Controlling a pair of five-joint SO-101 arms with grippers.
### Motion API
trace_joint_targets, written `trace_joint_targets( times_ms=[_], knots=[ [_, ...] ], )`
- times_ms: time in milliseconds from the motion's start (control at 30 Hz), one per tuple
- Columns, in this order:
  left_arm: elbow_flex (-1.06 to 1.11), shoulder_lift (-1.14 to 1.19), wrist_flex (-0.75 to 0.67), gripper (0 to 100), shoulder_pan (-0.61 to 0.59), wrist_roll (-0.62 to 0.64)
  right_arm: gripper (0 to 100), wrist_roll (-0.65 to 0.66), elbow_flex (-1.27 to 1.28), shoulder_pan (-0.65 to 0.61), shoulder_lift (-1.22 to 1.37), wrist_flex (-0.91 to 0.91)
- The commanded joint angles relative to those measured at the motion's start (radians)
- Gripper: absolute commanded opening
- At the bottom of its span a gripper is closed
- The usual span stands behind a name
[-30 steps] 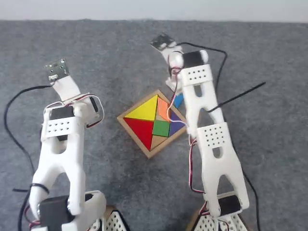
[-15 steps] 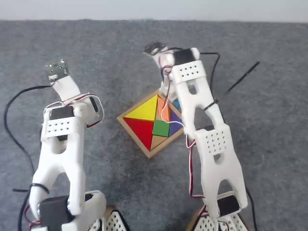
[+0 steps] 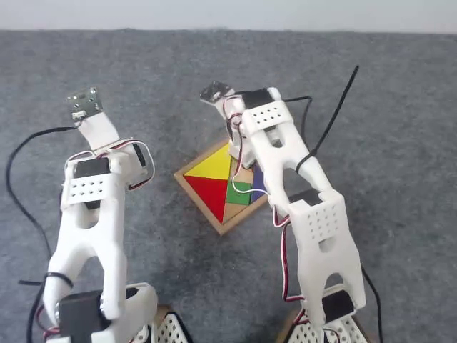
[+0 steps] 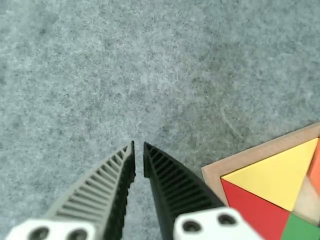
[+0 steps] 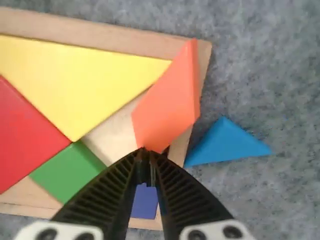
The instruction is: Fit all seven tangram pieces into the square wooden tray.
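Observation:
The square wooden tray (image 3: 198,204) lies mid-table with a yellow triangle (image 3: 207,164), a red triangle (image 3: 207,191) and a green square (image 3: 239,191) in it. In the right wrist view an orange piece (image 5: 167,102) lies tilted across the tray rim (image 5: 100,35), beside a bare wood gap (image 5: 112,135). My right gripper (image 5: 146,150) is shut, its tips at the orange piece's near corner, above a purple piece (image 5: 145,200). A blue triangle (image 5: 225,142) rests on the carpet just outside the tray. My left gripper (image 4: 138,145) is shut over bare carpet, left of the tray corner (image 4: 215,172).
Grey carpet covers the table. The right arm (image 3: 285,164) reaches over the tray's right half and hides it in the high view. Black cables trail beside both arms. The left arm (image 3: 89,189) stands well left of the tray.
The right arm has swung left from beyond the tray's far right corner to over the tray. The left arm has not moved.

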Motion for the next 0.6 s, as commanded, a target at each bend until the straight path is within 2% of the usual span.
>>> trace_joint_targets(
  times_ms=[0, 267, 567],
  knots=[
    [-0.051, -0.032, 0.009, 3, -0.005, -0.009, 0.6, -0.011, -0.005, 0.027, -0.062, 0.001],
    [-0.051, -0.032, 0.009, 3, -0.005, -0.009, 0.6, -0.017, -0.006, 0.024, -0.203, 0.064],
    [-0.050, -0.032, 0.009, 3, -0.005, -0.009, 0.6, -0.018, -0.006, -0.015, -0.113, -0.176]
  ],
)
